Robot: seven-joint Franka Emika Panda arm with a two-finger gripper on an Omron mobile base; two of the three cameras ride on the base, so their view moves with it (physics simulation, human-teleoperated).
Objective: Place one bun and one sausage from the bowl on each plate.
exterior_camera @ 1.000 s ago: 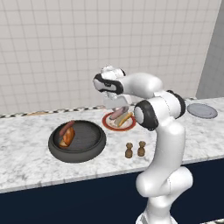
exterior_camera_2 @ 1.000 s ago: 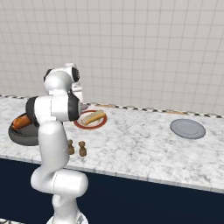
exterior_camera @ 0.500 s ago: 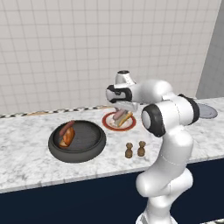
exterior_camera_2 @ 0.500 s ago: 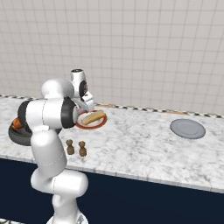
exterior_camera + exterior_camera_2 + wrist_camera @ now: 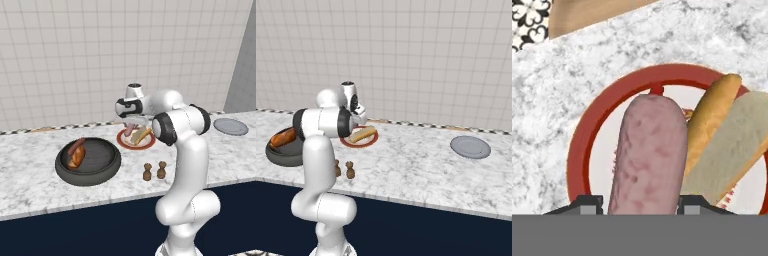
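Observation:
My gripper (image 5: 131, 121) is shut on a pinkish sausage (image 5: 649, 155) and holds it just above the red-rimmed plate (image 5: 587, 135). A golden bun (image 5: 717, 135) lies on the right half of that plate (image 5: 120, 137). The finger tips (image 5: 587, 202) press the sausage from both sides. To the left stands the dark bowl (image 5: 90, 178), and in it lie another sausage (image 5: 76, 146) and a bun (image 5: 77, 158). The grey-blue plate (image 5: 230, 126) sits bare far to the right on the counter.
Two small brown shakers (image 5: 154, 170) stand near the counter's front edge, in front of the red plate. A wooden board (image 5: 592, 15) lies against the tiled wall behind the plate. Open marble stretches between the red plate (image 5: 348, 144) and the grey-blue plate (image 5: 470, 147).
The arm has come down a little over the red-rimmed plate, carrying the sausage. Bowl, plates and shakers have stayed put.

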